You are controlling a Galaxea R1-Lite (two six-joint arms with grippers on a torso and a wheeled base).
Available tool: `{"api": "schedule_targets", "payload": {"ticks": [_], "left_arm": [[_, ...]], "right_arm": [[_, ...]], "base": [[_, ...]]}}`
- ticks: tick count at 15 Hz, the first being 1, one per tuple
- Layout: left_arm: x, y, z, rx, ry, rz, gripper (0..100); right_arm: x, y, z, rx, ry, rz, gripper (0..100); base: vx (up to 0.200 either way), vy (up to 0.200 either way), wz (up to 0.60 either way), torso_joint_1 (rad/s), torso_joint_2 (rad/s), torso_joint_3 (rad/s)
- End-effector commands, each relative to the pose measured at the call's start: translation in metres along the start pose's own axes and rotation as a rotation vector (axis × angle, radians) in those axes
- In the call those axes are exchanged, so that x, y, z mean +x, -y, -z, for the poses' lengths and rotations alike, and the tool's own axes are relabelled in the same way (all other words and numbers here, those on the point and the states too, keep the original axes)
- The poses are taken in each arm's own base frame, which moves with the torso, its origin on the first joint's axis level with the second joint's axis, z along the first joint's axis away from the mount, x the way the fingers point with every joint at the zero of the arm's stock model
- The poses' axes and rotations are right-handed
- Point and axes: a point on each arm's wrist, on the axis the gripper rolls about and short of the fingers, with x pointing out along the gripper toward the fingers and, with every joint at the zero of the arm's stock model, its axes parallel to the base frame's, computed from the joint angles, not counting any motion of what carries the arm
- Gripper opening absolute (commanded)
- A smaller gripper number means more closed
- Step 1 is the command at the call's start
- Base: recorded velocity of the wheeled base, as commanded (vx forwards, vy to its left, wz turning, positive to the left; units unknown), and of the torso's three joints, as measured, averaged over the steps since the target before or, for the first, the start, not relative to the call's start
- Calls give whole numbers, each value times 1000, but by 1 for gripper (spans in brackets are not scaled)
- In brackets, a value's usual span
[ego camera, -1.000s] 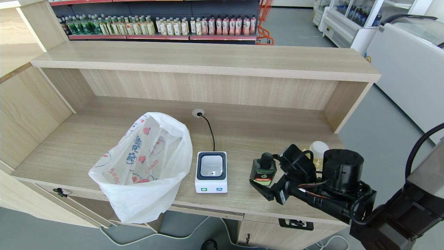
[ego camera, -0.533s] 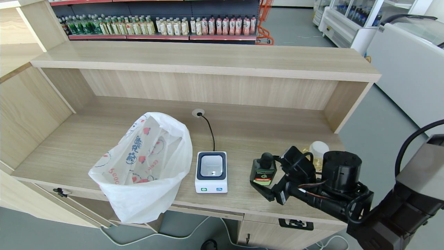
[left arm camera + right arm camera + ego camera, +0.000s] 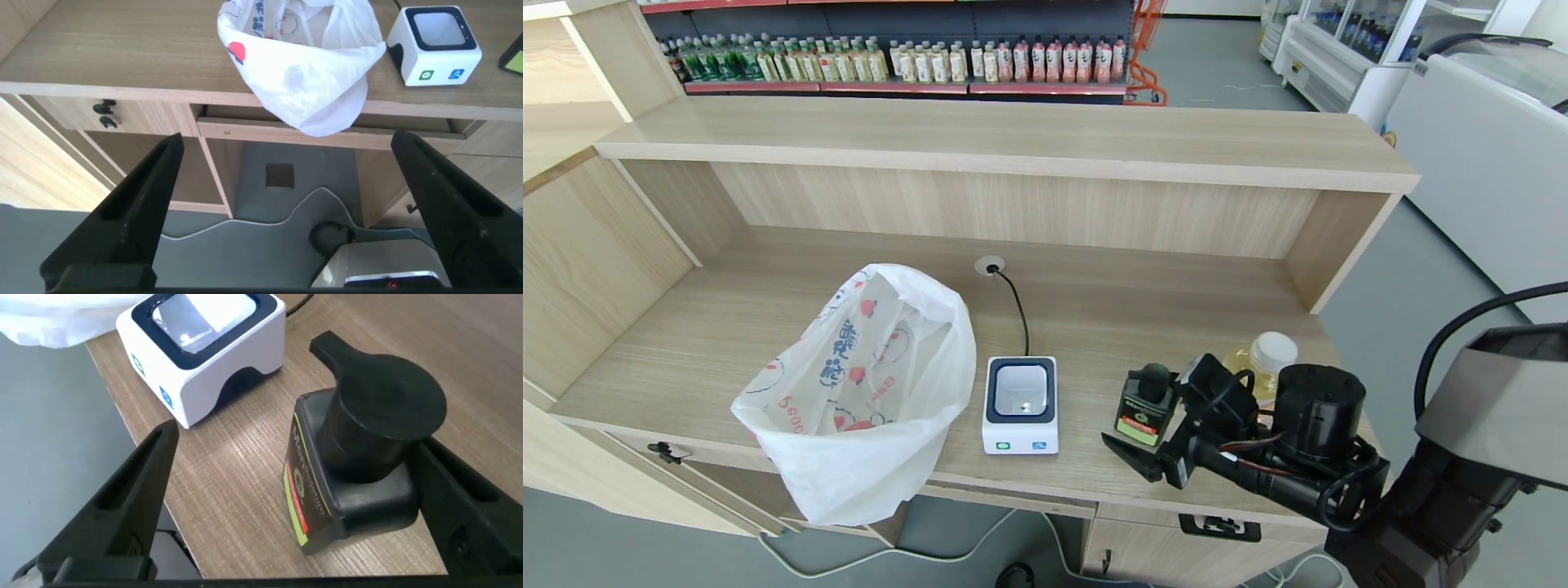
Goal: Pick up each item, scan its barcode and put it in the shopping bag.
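Right wrist view: right gripper (image 3: 298, 441) wide open, small dark squat bottle with black cap (image 3: 359, 465) upright between its fingers, nearer one. Left gripper (image 3: 286, 140) open too, well apart.

Gap between scanner (image 3: 1020, 404) and dark bottle (image 3: 1145, 402) open; shopping bag (image 3: 866, 392) crowds scanner's other side; raised ledge (image 3: 1013, 139) walls back

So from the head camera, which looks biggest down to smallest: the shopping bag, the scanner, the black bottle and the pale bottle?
1. shopping bag, by far the largest.
2. scanner.
3. black bottle, somewhat smaller.
The pale bottle is partly hidden, so I can't rank it against the black one.
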Motion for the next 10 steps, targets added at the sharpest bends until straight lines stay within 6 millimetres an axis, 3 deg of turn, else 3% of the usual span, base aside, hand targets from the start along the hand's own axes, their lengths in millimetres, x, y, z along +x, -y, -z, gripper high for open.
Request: {"api": "schedule_targets", "payload": {"ticks": [1,3,4,8,10], "left_arm": [[0,0,0,1,0,0,100],[0,0,0,-1,0,0,100],[0,0,0,1,0,0,100],[0,0,0,1,0,0,100],[0,0,0,1,0,0,100]], "right_arm": [[0,-3,9,8,-26,-8,100],[-2,0,13,17,-41,-1,100],[-3,1,16,21,-45,-9,0],[-2,3,18,20,-38,-5,0],[-7,7,9,9,-16,16,0]], "base": [[0,0,0,0,0,0],[0,0,0,0,0,0],[0,0,0,0,0,0],[0,0,0,0,0,0],[0,0,0,0,0,0]]}}
